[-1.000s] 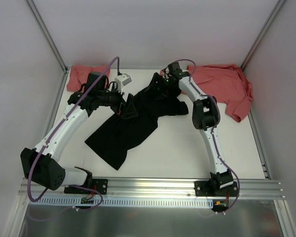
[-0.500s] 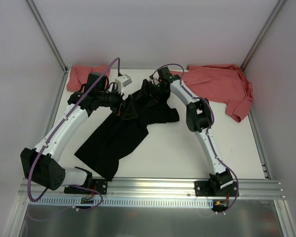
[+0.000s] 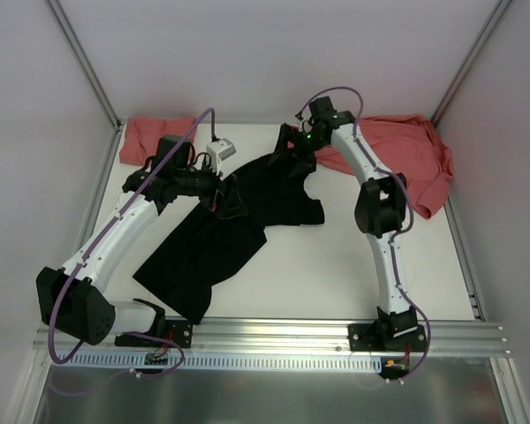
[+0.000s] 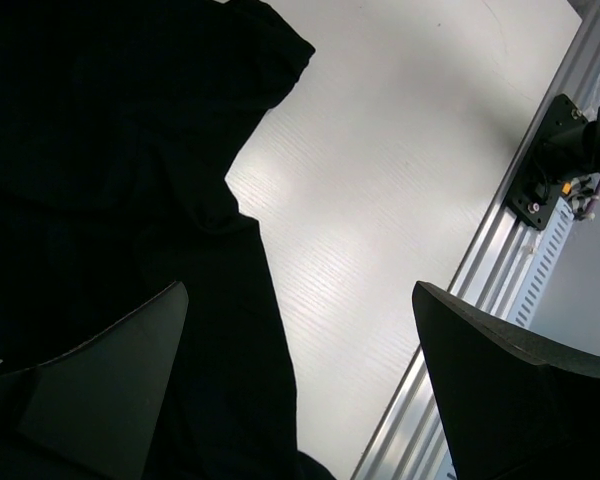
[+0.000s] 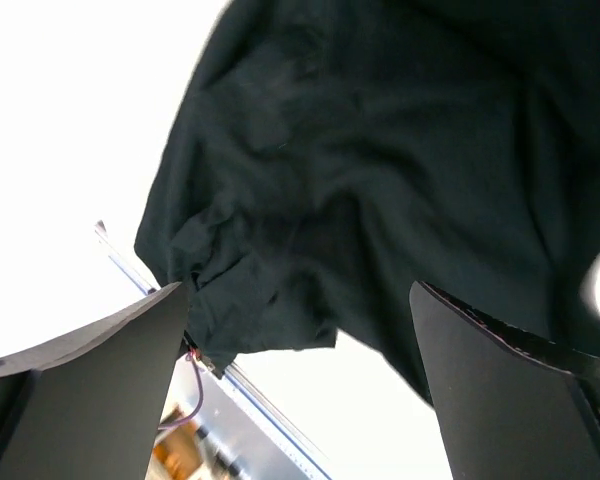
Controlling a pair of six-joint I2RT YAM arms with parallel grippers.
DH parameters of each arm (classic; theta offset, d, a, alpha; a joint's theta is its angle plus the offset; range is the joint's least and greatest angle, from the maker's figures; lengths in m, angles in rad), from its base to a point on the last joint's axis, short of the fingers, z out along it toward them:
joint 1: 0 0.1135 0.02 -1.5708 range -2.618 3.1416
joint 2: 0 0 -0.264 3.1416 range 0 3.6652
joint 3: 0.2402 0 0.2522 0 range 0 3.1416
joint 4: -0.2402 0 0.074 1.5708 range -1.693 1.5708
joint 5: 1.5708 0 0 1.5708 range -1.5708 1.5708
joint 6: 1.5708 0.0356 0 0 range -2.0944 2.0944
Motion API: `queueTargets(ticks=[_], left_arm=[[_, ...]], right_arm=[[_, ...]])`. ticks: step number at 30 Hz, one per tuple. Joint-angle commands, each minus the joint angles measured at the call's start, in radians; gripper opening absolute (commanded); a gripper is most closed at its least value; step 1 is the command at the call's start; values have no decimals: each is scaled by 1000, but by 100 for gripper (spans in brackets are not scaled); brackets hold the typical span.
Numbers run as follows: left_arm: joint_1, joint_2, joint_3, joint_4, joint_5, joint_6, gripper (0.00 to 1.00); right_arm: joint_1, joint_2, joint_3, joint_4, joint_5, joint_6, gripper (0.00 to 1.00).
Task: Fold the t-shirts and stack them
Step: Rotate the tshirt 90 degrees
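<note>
The white counter (image 3: 336, 265) carries all three shirts directly. No bin, box or basket shows in any view, so there is nothing to report as contained.

The black t-shirt (image 3: 230, 230) is the biggest piece. It lies as a rumpled diagonal band from near-left up to the far middle. Over the last second its near end has slid left and toward the near edge, and the cloth that bulged to the right has drawn in. The shirt now runs longer and narrower, but it is no flatter. I judge this to be dragging and straightening rather than folding: no crease has been laid and nothing is stacked, so the task is at an early stage.

The larger salmon t-shirt (image 3: 406, 155) is spread loosely at the far right and has not moved. The smaller salmon t-shirt (image 3: 155, 132) is bunched in the far-left corner, also unmoved.

The right hand (image 3: 291, 150) swung left and has come back toward the far middle, above the black shirt's far end. Its wrist view shows the fingers spread wide with no cloth pinched between them. The left hand (image 3: 223, 190) has hardly shifted. It sits at the shirt's left edge with its fingers equally wide, and the black cloth lies well below them.
</note>
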Motion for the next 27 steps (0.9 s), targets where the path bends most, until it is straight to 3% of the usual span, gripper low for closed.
queueTargets(ticks=[1, 4, 8, 15, 27], left_arm=[[-1, -59, -45, 82, 50, -26, 99], [-1, -71, -71, 98, 51, -33, 99], [-1, -68, -70, 95, 47, -30, 99], [-1, -52, -38, 59, 53, -11, 99], [-1, -75, -10, -28, 22, 33, 99]], right_arm=[[2, -236, -29, -98, 75, -68, 100], [19, -314, -143, -109, 113, -87, 100], [46, -436, -426, -94, 151, -98, 99], [80, -477, -729, 42, 200, -72, 100], [78, -322, -600, 44, 223, -91, 100]])
